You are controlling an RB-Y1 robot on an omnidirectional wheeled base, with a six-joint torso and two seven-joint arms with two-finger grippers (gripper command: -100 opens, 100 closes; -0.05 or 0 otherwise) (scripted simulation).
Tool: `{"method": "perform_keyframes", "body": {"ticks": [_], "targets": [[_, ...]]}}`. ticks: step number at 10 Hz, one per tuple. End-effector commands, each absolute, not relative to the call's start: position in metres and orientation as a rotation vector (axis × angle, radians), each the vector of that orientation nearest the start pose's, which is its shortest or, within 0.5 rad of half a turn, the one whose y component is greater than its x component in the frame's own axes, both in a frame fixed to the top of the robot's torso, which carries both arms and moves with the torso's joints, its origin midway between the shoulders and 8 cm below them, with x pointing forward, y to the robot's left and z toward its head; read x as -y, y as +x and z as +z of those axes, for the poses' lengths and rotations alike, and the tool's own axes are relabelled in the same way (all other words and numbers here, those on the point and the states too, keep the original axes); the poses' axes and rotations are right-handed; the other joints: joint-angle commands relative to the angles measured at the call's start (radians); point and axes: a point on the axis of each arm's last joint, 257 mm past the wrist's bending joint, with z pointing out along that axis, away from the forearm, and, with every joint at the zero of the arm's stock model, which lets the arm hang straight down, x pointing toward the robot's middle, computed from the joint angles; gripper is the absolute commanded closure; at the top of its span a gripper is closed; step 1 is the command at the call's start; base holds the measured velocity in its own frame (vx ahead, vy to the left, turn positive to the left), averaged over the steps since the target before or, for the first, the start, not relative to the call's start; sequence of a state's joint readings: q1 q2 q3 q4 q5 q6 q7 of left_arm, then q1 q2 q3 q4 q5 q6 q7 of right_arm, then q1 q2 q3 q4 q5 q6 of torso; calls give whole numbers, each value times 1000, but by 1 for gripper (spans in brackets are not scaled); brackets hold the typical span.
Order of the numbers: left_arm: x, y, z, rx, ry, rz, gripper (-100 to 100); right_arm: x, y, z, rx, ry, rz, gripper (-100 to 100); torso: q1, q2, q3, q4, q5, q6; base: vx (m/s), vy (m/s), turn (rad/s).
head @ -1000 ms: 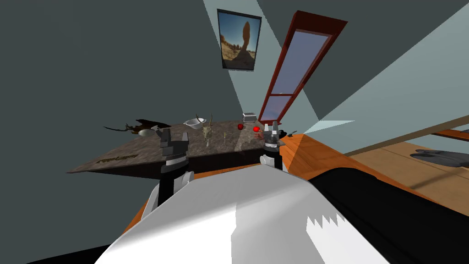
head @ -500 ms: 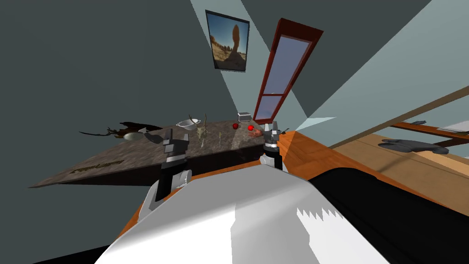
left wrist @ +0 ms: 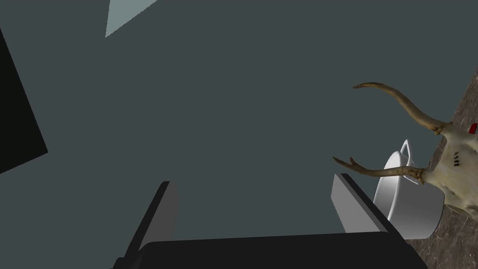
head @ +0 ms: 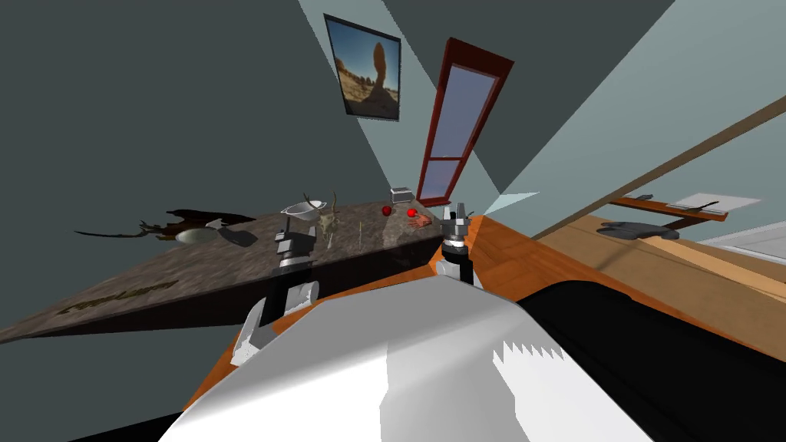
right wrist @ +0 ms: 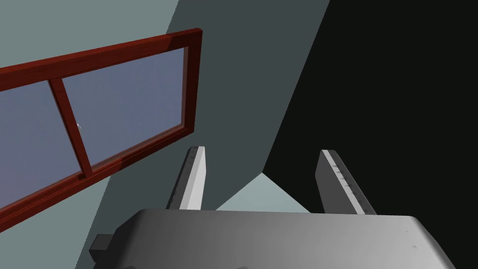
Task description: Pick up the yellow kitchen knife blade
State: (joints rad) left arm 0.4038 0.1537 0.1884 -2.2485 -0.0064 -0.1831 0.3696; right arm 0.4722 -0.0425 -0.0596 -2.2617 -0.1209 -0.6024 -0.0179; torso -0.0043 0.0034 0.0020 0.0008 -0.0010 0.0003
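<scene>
**Thin yellow blade on a crowded counter, both grippers open and empty**

Hard to make out in the head view: the yellow knife blade (head: 359, 234), no more than a thin pale sliver lying flat on the dark stone counter (head: 153, 280). Handle and edge too small to tell apart. Just beside it, toward the robot's left, one pale antlered skull (head: 330, 222) with two antlers. Beyond the skull, one white pot (head: 302, 209) with handles.

On the blade's other side, two small red things (head: 387, 209) near each other, shape unclear. Close by them, one pinkish thing (head: 421, 222) too small to name. Toward the counter's far edge, one grey box (head: 399, 193). Well to the left, one dark winged figure (head: 173, 225), partly covered by one pale round dish (head: 196, 235).

Left gripper (head: 298, 230) raised over the near part of the counter, short of the skull and left of the blade, touching nothing. Seen from the left wrist, two fingers (left wrist: 163, 210) spread wide with nothing between them. Just past one finger, the pot and the skull together on the stone top. Skull cut off by the picture's edge, likewise a scrap of red behind it.

Right gripper (head: 458, 209) held upright near the counter's right-hand corner, well apart from the blade. Two fingers parted there too, nothing between them.
</scene>
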Motion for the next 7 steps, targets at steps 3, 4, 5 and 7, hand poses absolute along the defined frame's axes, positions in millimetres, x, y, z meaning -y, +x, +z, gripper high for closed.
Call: {"method": "perform_keyframes", "body": {"ticks": [3, 4, 5, 7], "targets": [[-375, 409, -28, -711, -1058, -1377, -100, 305, 325, 46, -485, 611, 1367, 0, 0, -1, -1, 0, 0, 0, -23, -71, -136], [-377, 411, -34, -719, -1083, -1366, -100, 305, 325, 46, -485, 611, 1367, 0, -1, -1, -1, 0, 0, 0, -18, -84, -91], [-390, 416, -40, -699, -1134, -1368, -100, 305, 325, 46, -485, 611, 1367, 0, -1, -1, -1, 0, 0, -1, -38, -89, -148], [-404, 422, -53, -682, -1208, -1358, -100, 305, 325, 46, -485, 611, 1367, 0, 0, 0, 0, 0, 0, -1, -32, -69, -100]]}}
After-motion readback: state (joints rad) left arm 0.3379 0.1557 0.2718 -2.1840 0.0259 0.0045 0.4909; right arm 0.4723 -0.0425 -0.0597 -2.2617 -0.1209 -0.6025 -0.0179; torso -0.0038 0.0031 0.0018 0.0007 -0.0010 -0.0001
